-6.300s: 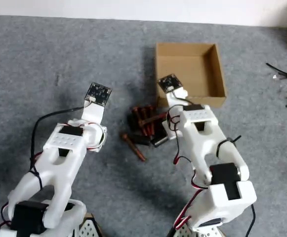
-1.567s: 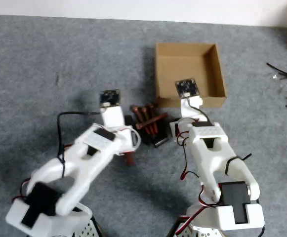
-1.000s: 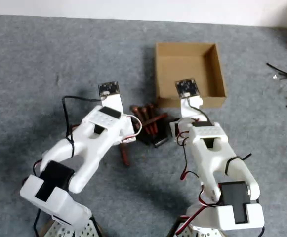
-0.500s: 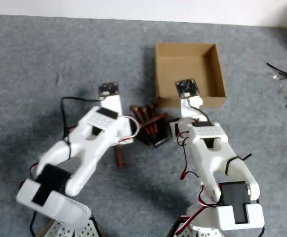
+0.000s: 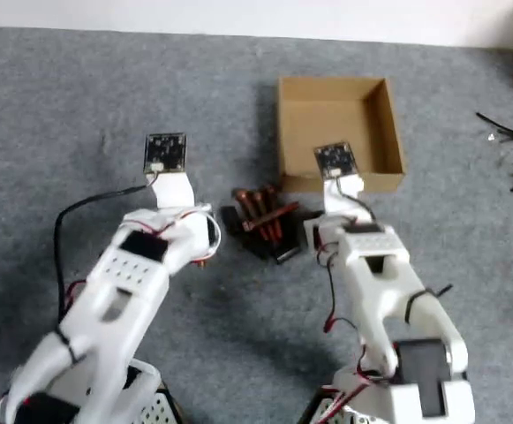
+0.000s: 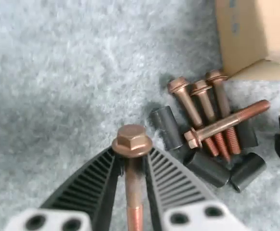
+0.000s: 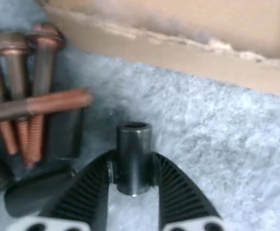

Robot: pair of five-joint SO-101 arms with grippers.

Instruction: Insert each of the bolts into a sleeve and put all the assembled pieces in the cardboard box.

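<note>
High view: bolts [image 5: 261,212] near cardboard box [image 5: 284,132]

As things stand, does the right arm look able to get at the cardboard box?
Probably yes: the right hand, shut on a sleeve, sits just short of the cardboard box wall, with bare carpet between.

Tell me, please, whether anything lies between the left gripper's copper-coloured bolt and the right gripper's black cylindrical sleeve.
Yes: the pile of copper bolts and black sleeves lies on the grey carpet between the held bolt and the held sleeve.
</note>
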